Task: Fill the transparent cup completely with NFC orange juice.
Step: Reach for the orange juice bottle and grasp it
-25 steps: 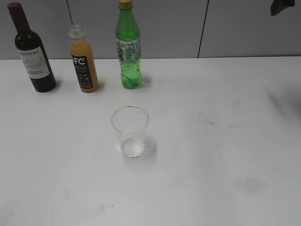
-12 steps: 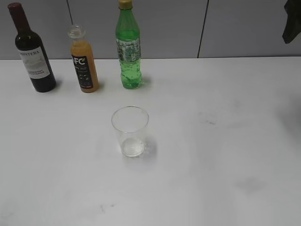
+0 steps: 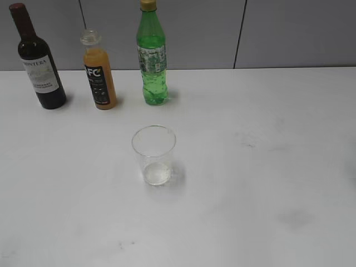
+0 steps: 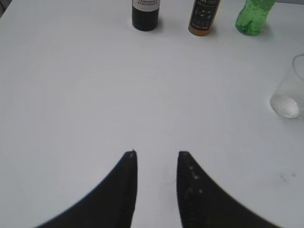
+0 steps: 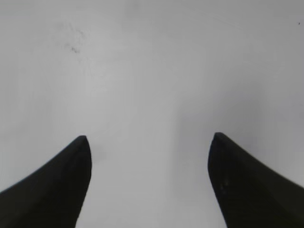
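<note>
exterior view: the dark arm seen at far right a moment ago is gone. right gripper (image 5: pixel 148 137) spread wide, left gripper (image 4: pixel 156 153) slightly parted, both empty. transparent cup (image 3: pixel 154 154) empty, centre; nfc orange juice (image 3: pixel 98 71) second from left, capped, untouched.

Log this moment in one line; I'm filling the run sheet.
cup: empty, upright | NFC bottle: capped, untouched | left end effector: open, empty | right end effector: open, empty

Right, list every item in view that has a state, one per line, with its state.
transparent cup: upright, empty
NFC orange juice bottle: upright, capped, nearly full
wine bottle: upright, sealed
green soda bottle: upright, capped
left gripper: open, holding nothing
right gripper: wide open, holding nothing
</note>
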You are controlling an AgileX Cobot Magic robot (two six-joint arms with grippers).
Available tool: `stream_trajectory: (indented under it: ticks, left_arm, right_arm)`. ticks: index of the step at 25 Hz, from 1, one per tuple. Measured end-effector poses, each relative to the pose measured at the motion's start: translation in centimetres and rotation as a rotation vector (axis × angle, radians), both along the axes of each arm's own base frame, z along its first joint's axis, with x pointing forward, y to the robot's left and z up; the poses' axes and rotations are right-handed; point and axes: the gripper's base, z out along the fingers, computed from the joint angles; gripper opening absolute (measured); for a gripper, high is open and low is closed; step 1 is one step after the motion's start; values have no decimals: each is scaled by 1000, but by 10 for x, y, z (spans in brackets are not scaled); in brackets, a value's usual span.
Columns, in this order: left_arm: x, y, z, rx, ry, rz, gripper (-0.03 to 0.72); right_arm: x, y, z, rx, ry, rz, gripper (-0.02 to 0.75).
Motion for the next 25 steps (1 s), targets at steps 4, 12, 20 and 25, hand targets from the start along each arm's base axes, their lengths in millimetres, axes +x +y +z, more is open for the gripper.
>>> stream_trajectory:
  ticks: [4, 12, 20, 25]
  left_arm:
    - [0, 0, 0, 0, 0, 0, 230]
    - [0, 0, 0, 0, 0, 0, 230]
    - [0, 0, 0, 0, 0, 0, 229]
    - [0, 0, 0, 0, 0, 0, 229]
  right_arm:
    - [-38, 0, -15, 0, 17, -1, 588]
    - [-113, -1, -56, 1, 36, -2, 588]
    - [-166, -1, -91, 11, -60, -9, 588]
    - [-190, 0, -109, 27, -72, -13, 588]
